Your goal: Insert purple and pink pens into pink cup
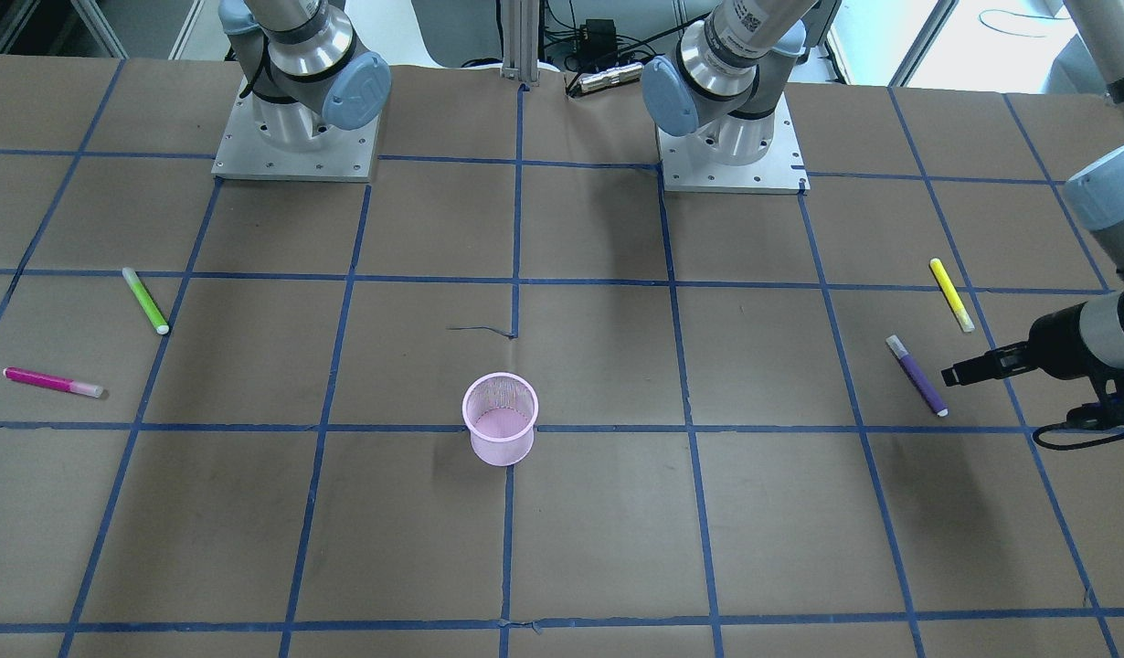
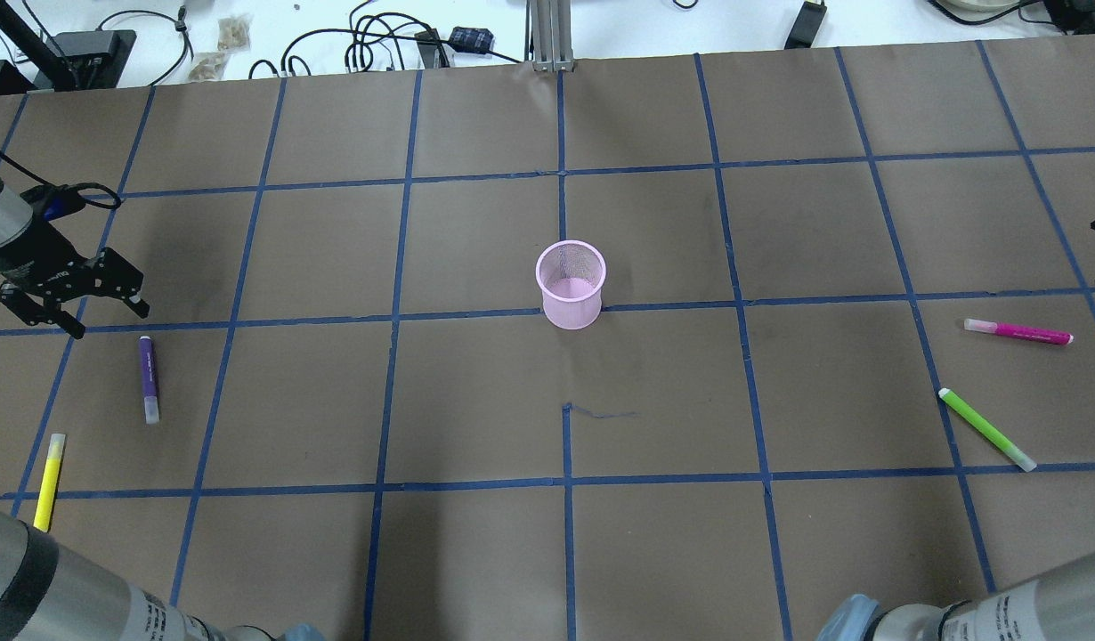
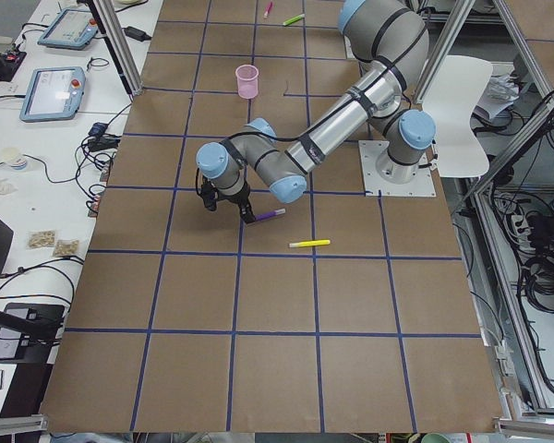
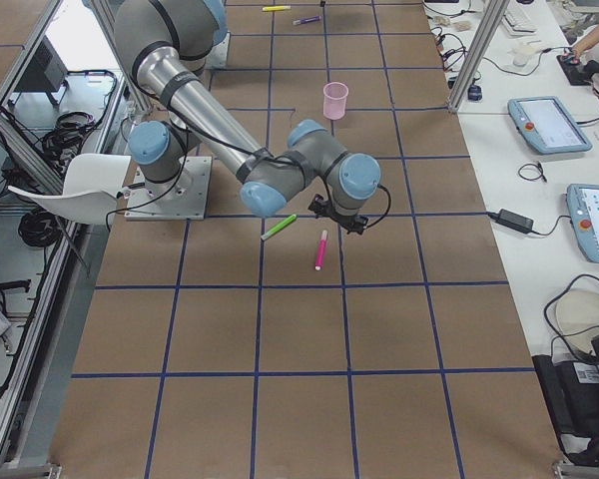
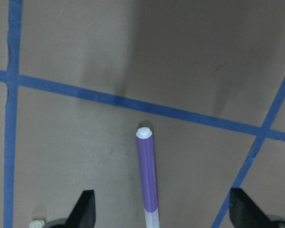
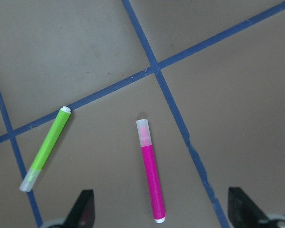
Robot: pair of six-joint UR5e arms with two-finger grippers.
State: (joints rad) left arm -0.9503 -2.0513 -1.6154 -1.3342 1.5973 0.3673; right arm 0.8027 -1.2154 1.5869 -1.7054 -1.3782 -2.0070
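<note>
The pink mesh cup stands upright mid-table. The purple pen lies flat on the robot's left side. My left gripper hangs open above the pen's far end. In the left wrist view the purple pen lies between the two open fingertips, untouched. The pink pen lies flat on the right side. My right gripper is open above the pink pen and holds nothing. It barely shows at the overhead view's right edge.
A green pen lies near the pink pen, closer to the robot. A yellow pen lies near the purple pen, closer to the robot. Blue tape lines grid the brown table.
</note>
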